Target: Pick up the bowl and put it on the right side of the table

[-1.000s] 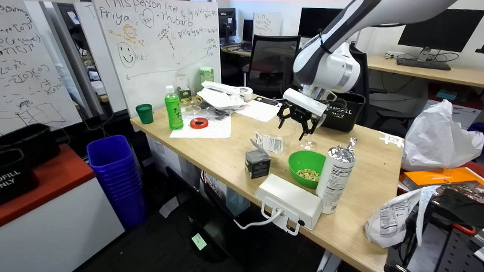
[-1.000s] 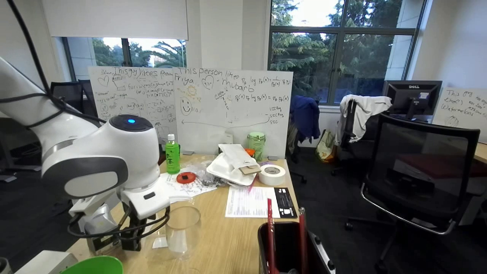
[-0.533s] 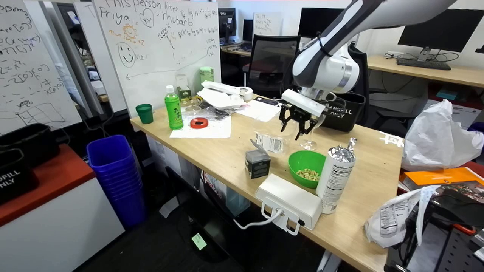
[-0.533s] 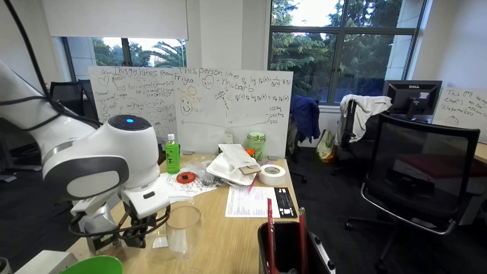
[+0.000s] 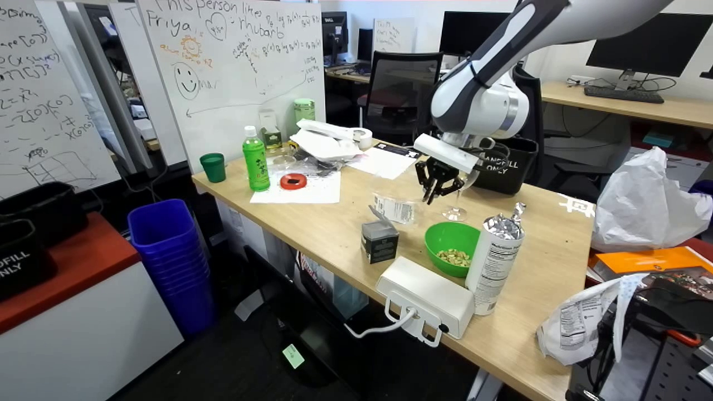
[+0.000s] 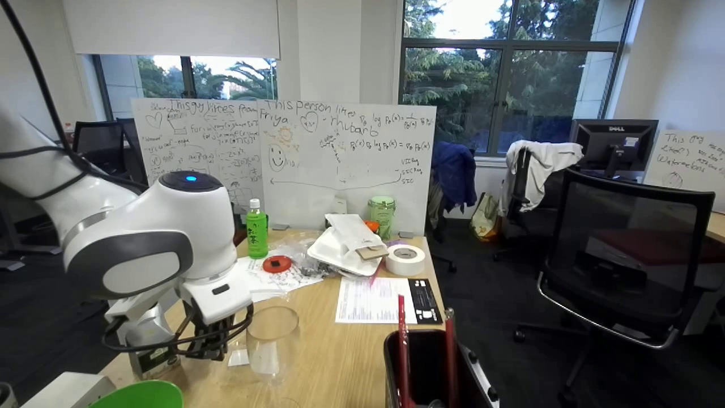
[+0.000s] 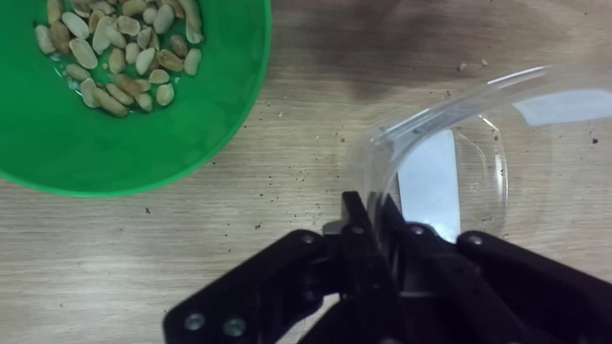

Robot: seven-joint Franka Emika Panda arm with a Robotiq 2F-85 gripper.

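– A black two-fingered gripper point(image 7: 370, 200), jaws nearly together, pinches one wall of a clear, wide-rimmed plastic bowl point(image 7: 480, 155) at a long, light wood-topped table point(image 5: 345, 229); whether its base touches, we cannot tell. Best way on?

– Straight up, likely, with a light, steady grip, as thin plastic may flex; then wide of the clear stemmed glass point(image 6: 273, 343) and the round bright green plastic bowl point(image 5: 447, 236) nearby
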